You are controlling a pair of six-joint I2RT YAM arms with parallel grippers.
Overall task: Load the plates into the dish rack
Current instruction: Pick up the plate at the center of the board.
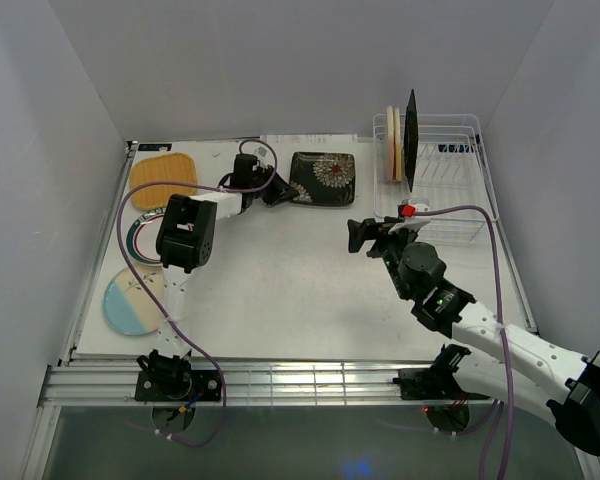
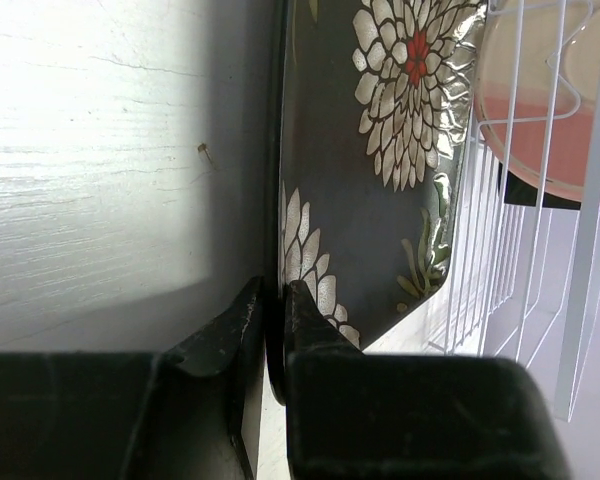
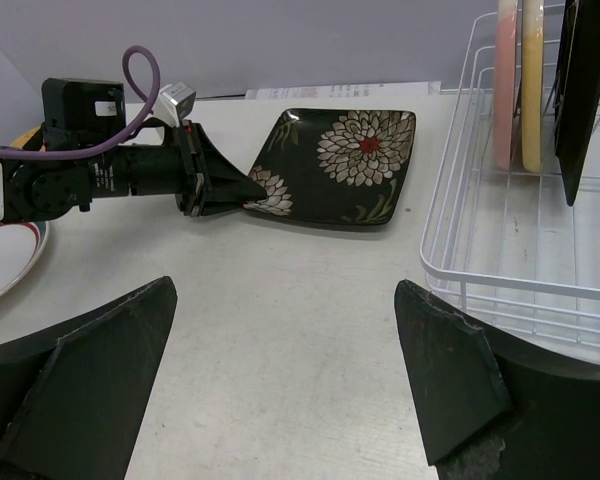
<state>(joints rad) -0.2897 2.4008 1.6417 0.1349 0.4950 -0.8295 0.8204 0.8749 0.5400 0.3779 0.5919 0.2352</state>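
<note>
The black floral square plate (image 1: 324,178) lies near the table's back, left of the white wire dish rack (image 1: 450,180). My left gripper (image 1: 280,192) is shut on the plate's left edge; in the left wrist view the fingers (image 2: 305,310) pinch the rim of the plate (image 2: 380,180). My right gripper (image 1: 360,235) is open and empty above the table, facing the plate (image 3: 345,160) and the rack (image 3: 450,230). Upright in the rack stand a pink-cream plate (image 1: 388,145), a yellow-cream plate (image 1: 396,145) and a dark square plate (image 1: 411,140).
The orange ribbed square plate (image 1: 163,170) lies at the back left. The green-rimmed white plate (image 1: 138,240) lies partly under the left arm. The blue-cream plate (image 1: 132,303) is at the front left. White walls close in the back and sides.
</note>
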